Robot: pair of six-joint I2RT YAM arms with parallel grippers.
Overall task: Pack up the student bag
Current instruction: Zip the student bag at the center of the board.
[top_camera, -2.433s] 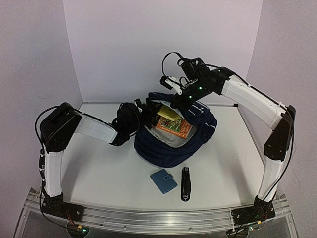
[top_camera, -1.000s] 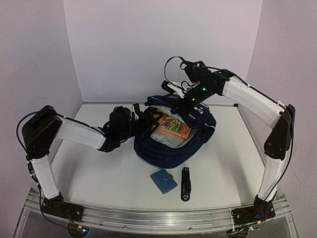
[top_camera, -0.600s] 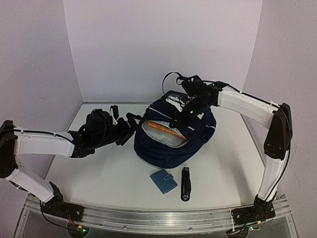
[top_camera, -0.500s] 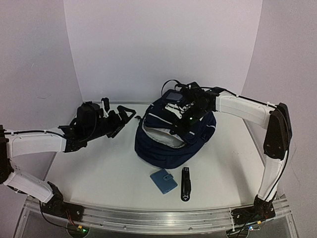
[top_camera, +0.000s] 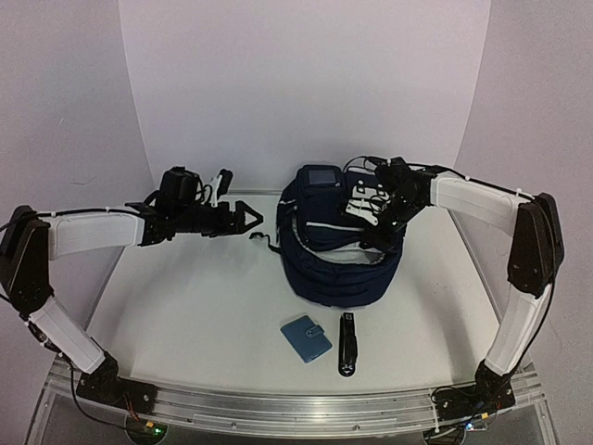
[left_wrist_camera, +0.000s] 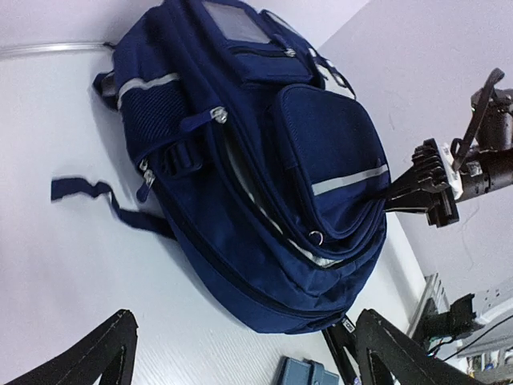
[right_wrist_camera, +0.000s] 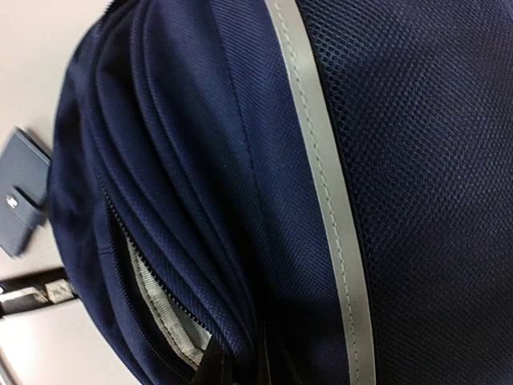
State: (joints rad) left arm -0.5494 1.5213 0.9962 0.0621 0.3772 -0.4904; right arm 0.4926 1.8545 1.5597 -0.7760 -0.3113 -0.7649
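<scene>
The large dark navy striped fabric backpack [top_camera: 338, 255] sits mid-table. Its white-patched top end is farthest from my bases, so its long axis runs roughly away from me. My left gripper [top_camera: 243, 220] hangs off the backpack's left side, apart from the fabric, with its jaws spread wide and aimed at it. My right gripper [top_camera: 371, 206] is against the backpack's upper right side. The right wrist view shows cloth, the wallet and black object on the table, and only a dark blur at the bottom frame edge, so I cannot tell whether those jaws are pinching anything.

The main zip mouth [left_wrist_camera: 264, 220] shows just a sliver of grey lining. Before the backpack's near end lie a small light-blue snap wallet [top_camera: 306, 338] and, just right of it, a slim black oblong object [top_camera: 346, 344]. I judge my left arm the likelier fetcher, being free and open-jawed, though neither gripper is close to them.
</scene>
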